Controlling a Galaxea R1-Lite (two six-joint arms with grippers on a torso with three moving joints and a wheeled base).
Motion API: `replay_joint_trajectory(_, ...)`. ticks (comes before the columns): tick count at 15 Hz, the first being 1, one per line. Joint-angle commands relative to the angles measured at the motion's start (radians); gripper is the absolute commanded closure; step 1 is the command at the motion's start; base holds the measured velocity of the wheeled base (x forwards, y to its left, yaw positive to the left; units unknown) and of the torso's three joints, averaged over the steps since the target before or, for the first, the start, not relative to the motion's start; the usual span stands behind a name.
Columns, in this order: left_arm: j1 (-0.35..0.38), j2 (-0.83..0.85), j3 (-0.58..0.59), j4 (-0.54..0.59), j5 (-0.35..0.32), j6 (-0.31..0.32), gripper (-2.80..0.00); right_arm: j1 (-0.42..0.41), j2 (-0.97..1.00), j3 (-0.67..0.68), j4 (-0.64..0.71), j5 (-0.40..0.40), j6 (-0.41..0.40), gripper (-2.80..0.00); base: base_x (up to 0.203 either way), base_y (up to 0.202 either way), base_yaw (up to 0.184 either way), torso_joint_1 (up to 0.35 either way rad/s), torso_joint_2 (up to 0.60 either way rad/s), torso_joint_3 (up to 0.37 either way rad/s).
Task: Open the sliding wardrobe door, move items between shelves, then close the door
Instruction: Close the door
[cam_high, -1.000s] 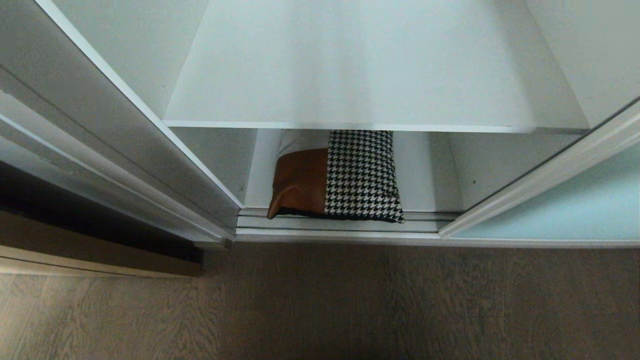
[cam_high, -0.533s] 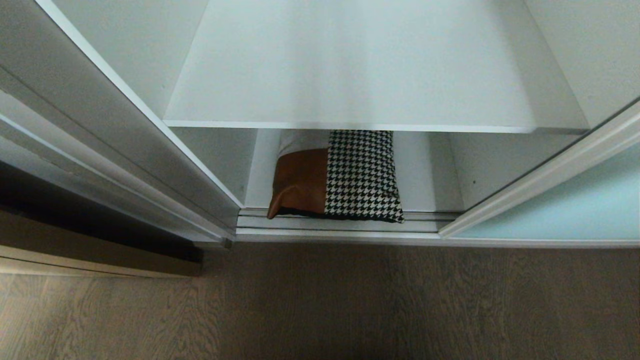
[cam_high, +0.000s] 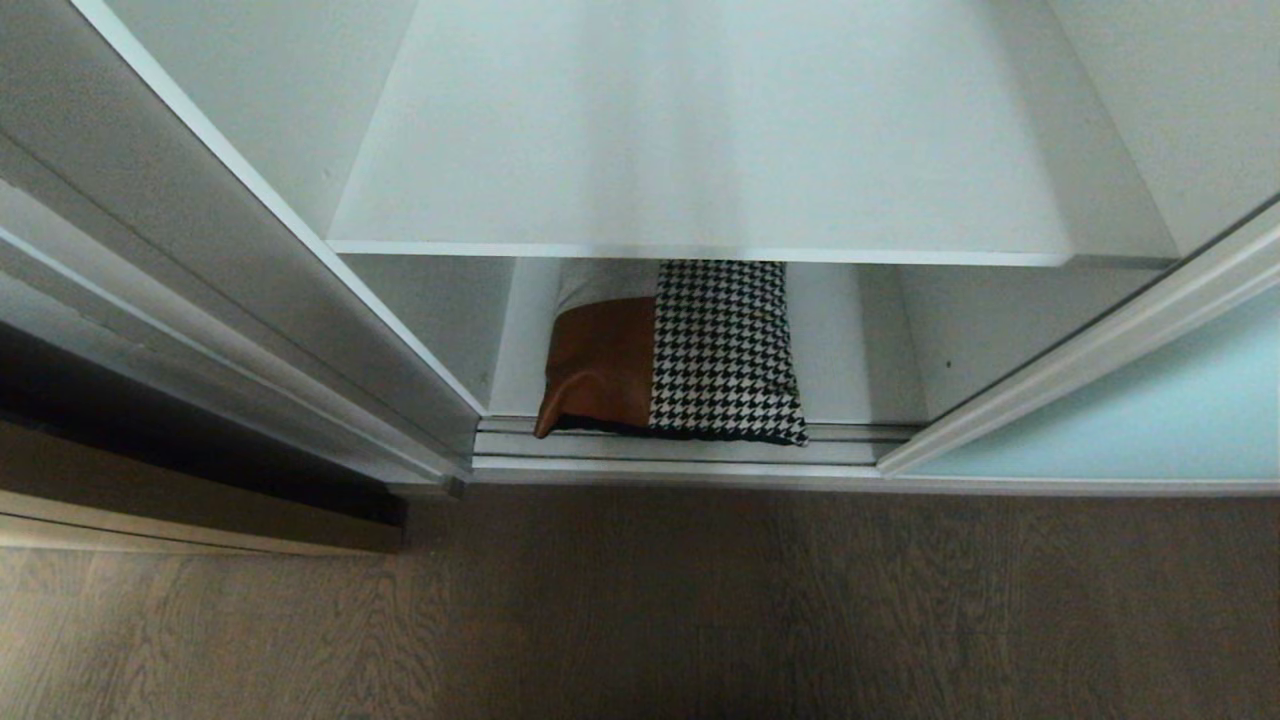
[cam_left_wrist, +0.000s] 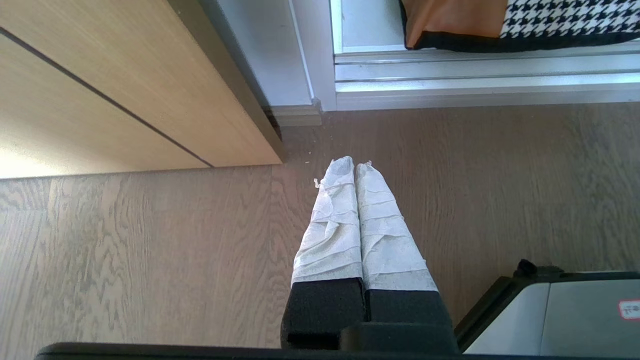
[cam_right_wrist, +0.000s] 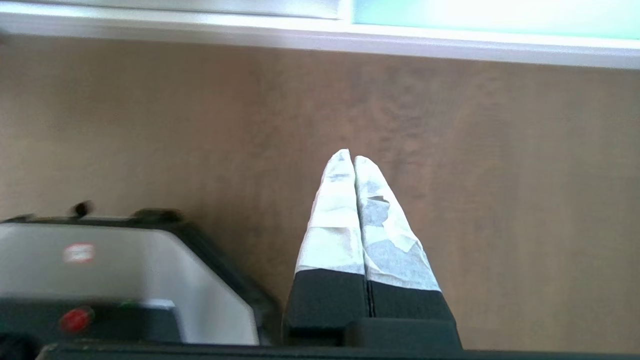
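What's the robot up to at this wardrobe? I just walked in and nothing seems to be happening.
Nothing is being handled right now. The sliding wardrobe door stands open to the right. A brown and houndstooth cushion bag lies on the bottom shelf, its front edge at the door track, under the bare shelf above. Neither arm shows in the head view. The left gripper and right gripper hang over the wooden floor, fingers shut and empty.
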Motion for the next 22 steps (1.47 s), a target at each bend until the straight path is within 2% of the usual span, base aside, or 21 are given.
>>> replay_joint_trajectory(1, 0.000, 0.002, 0.002, 0.000, 0.000, 0.001, 0.00, -0.015, -0.106, 0.003, 0.008, 0.013, -0.016, 0.00, 0.000, 0.000, 0.000, 0.000, 0.00, 0.000)
replay_joint_trajectory(4, 0.000, 0.002, 0.002, 0.000, 0.000, 0.001, 0.00, 0.005, -0.252, 0.004, 0.014, 0.025, -0.035, 0.00, 0.000, 0.000, 0.000, 0.000, 0.00, 0.000)
replay_joint_trajectory(6, 0.000, 0.002, 0.002, 0.000, 0.000, 0.001, 0.00, 0.009, -0.251, 0.004, 0.027, 0.022, -0.064, 0.00, 0.000, 0.000, 0.000, 0.000, 0.00, 0.000)
replay_joint_trajectory(7, 0.000, 0.002, 0.002, 0.000, 0.000, 0.001, 0.00, 0.009, -0.250, 0.003, 0.075, 0.014, -0.086, 0.00, 0.000, 0.000, 0.000, 0.000, 0.00, 0.000)
replay_joint_trajectory(10, 0.000, 0.002, 0.002, 0.000, 0.000, 0.001, 0.00, 0.009, -0.250, 0.003, 0.073, 0.009, -0.100, 0.00, 0.000, 0.000, 0.000, 0.000, 0.00, 0.000)
replay_joint_trajectory(15, 0.000, 0.002, 0.002, 0.000, 0.000, 0.001, 0.00, 0.009, -0.250, 0.003, 0.069, 0.002, -0.034, 0.00, 0.000, 0.000, 0.000, 0.000, 0.00, 0.000)
replay_joint_trajectory(22, 0.000, 0.002, 0.002, 0.000, 0.000, 0.001, 0.00, 0.009, -0.250, 0.003, 0.069, 0.002, -0.028, 0.00, 0.000, 0.000, 0.000, 0.000, 0.00, 0.000)
